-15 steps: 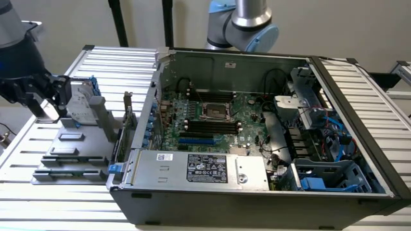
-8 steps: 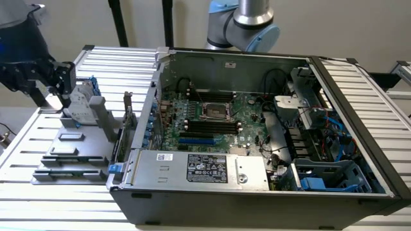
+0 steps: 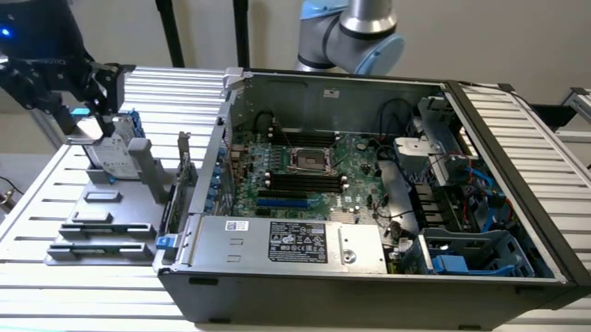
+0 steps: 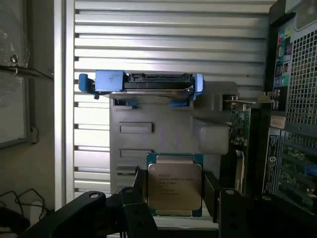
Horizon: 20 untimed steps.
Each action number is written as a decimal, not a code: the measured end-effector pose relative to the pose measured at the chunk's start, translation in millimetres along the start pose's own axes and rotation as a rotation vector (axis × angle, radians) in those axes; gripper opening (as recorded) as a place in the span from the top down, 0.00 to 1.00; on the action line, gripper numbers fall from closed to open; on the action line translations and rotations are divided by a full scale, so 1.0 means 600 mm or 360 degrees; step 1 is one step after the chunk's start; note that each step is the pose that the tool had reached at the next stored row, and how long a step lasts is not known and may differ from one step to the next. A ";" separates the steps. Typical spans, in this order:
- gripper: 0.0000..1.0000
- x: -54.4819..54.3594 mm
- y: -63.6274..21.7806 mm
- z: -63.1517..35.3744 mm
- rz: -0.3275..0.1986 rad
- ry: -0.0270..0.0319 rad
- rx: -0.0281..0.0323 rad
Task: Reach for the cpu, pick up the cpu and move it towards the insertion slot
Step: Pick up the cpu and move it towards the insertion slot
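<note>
The cpu [image 4: 174,184], a flat square chip with a silver top and greenish rim, sits between my gripper's [image 4: 174,191] two black fingers [image 4: 137,196], which press on its opposite edges. In the exterior view my gripper [image 3: 88,128] hangs at the far left above the grey fixture plate [image 3: 102,214], with the cpu [image 3: 85,138] just visible under it, lifted off the plate. The insertion slot [image 3: 312,159], a shiny silver frame with a dark centre, lies on the motherboard inside the open computer case, well to the exterior view's right of my gripper.
A silver hard drive with blue brackets [image 3: 118,149] stands on the fixture plate [image 4: 163,124] close beside my gripper. The case wall [image 3: 221,138] rises between gripper and motherboard. Black memory slots [image 3: 305,181], a blue card slot [image 3: 282,203] and cables [image 3: 397,194] surround the socket.
</note>
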<state>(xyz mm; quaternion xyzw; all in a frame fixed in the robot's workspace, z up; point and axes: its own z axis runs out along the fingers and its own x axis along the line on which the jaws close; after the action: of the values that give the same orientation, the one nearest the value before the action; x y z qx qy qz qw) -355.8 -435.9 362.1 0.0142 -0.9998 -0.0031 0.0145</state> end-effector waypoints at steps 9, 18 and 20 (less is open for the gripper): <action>0.45 -0.068 -0.002 -0.027 -0.0001 0.00055 -0.00016; 0.45 -0.135 -0.004 -0.037 -0.0001 0.00053 -0.00061; 0.45 -0.150 -0.004 -0.040 -0.0001 0.00053 -0.00076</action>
<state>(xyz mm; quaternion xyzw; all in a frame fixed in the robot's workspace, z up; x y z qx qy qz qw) -264.8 -435.9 383.2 0.0144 -0.9998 -0.0055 0.0162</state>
